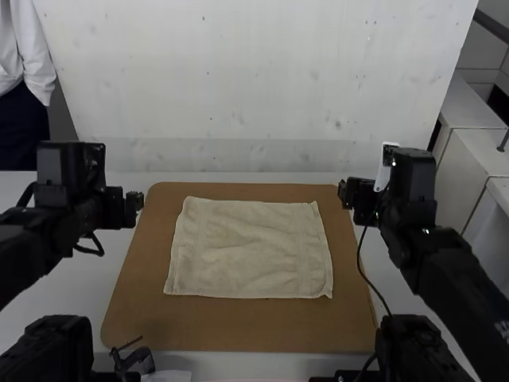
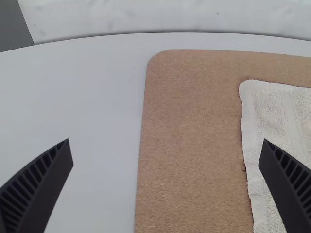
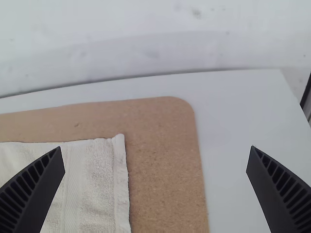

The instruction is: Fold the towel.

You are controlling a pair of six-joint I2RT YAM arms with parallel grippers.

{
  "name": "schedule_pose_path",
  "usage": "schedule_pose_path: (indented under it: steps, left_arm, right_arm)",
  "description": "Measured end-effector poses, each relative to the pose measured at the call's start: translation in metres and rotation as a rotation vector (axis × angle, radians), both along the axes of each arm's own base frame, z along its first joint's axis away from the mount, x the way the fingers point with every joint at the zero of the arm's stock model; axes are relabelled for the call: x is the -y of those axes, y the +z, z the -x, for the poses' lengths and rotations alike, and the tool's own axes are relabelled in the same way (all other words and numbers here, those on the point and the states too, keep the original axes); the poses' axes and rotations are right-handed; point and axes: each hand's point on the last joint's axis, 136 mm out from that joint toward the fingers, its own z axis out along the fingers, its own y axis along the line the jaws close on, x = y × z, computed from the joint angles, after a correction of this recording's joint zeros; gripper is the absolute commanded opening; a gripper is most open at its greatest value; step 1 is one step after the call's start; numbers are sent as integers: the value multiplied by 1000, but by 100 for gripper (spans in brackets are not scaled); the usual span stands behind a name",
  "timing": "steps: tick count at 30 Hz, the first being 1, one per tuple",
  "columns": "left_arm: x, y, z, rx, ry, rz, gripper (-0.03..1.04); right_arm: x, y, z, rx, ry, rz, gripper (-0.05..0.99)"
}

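Cream towel point(image 1: 250, 251) spread flat (bit rumpled, mind).

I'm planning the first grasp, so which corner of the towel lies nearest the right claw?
The far right corner of the towel, just inward of the right claw. The near right corner and both left ones lie farther away.

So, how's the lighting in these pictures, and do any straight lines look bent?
High view: the left arm and right arm look nearly black, while the towel shows soft, shallow shading; left wrist view: the table's far edge bows, probably lens distortion; right wrist view: pale, fairly even light, without harsh glare.
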Motion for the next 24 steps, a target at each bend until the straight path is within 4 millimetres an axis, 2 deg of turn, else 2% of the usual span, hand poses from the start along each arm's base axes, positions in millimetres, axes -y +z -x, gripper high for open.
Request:
schedule_pose_path:
  steps: [2, 8, 13, 18, 24]
  left_arm:
    - [7, 1, -10, -31, -22, 5, 99]
    - [19, -26, -39, -170, -55, 6, 98]
    - [19, -51, -44, -253, -54, 2, 97]
    - [19, -46, -50, -241, -55, 2, 97]
    - [20, -42, -54, -222, -55, 3, 97]
  right_arm:
    - [0, -6, -7, -67, -1, 3, 96]
    - [-5, -27, -37, -228, -1, -2, 96]
    - [-22, -56, -65, -354, 35, 14, 96]
    - [-34, -87, -83, -450, 57, 32, 96]
    - [-44, -114, -101, -514, 67, 54, 96]
